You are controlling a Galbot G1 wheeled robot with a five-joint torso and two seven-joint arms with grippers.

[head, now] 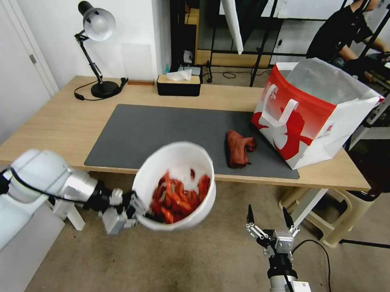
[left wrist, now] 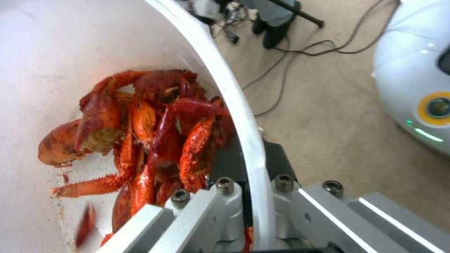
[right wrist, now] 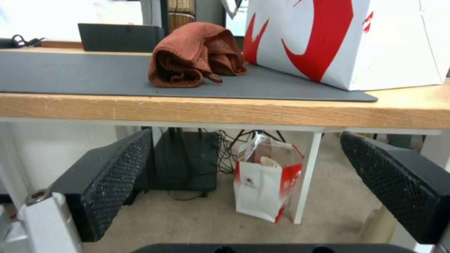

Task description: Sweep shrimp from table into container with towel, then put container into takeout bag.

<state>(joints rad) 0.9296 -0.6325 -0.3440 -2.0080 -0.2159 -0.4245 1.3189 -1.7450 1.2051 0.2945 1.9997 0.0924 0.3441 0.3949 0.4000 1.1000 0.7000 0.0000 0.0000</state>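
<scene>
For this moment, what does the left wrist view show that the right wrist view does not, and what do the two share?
Left wrist view alone: the red-orange shrimp piled inside the round white plastic container, with the left gripper clamped on its rim, one finger inside the wall and one outside.

Right wrist view alone: the crumpled reddish-brown towel on the dark grey mat of the light-wood table, the red-and-white paper takeout bag beside it, and the open right gripper below the table edge.

Shared: the beige carpet floor.
</scene>
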